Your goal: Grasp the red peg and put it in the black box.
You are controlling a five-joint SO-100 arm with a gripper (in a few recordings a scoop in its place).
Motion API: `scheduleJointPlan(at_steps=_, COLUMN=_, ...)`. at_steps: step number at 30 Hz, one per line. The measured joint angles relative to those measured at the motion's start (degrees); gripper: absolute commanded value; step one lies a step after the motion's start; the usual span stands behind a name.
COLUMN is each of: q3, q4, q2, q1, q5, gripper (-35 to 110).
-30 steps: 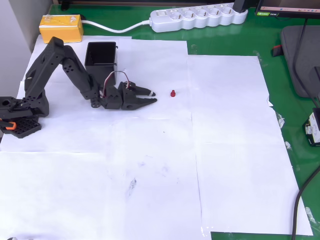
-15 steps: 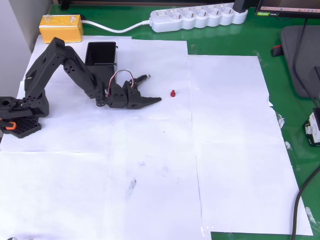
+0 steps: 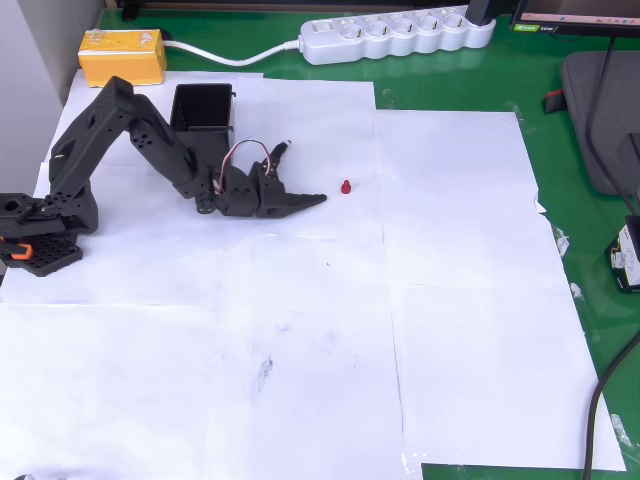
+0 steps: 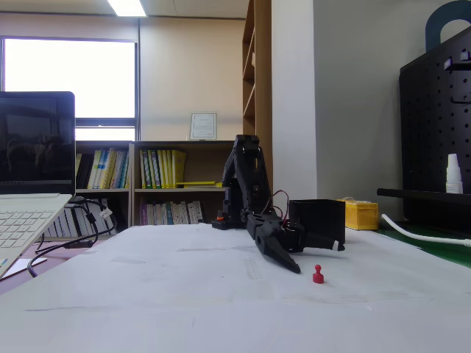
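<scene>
Gripper (image 3: 305, 175) reaches low over the white paper (image 3: 450, 300) from my folded black arm (image 3: 120, 130), its fingers spread wide with nothing between them; one finger (image 3: 310, 201) points toward the red peg (image 3: 345, 187), the other (image 3: 283, 152) angles up and to the right. I see the peg standing upright just beyond the fingertip, apart from it. In the fixed view the lower finger (image 4: 283, 259) slopes down near the peg (image 4: 318, 274). Open paper lies right of the peg.
</scene>
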Motion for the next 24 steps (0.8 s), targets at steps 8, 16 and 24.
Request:
scheduleJointPlan(at_steps=8, q3=5.8, q4=3.34, q2=2.2, q1=0.62, q5=0.0, gripper=56)
scheduleJointPlan(at_steps=16, q3=10.81, q4=8.17, q2=3.25, q1=0.97, q5=0.18, gripper=56)
scheduleJointPlan(at_steps=24, q3=16.35, q4=9.84, q2=6.24, q1=0.88, q5=0.88, gripper=56)
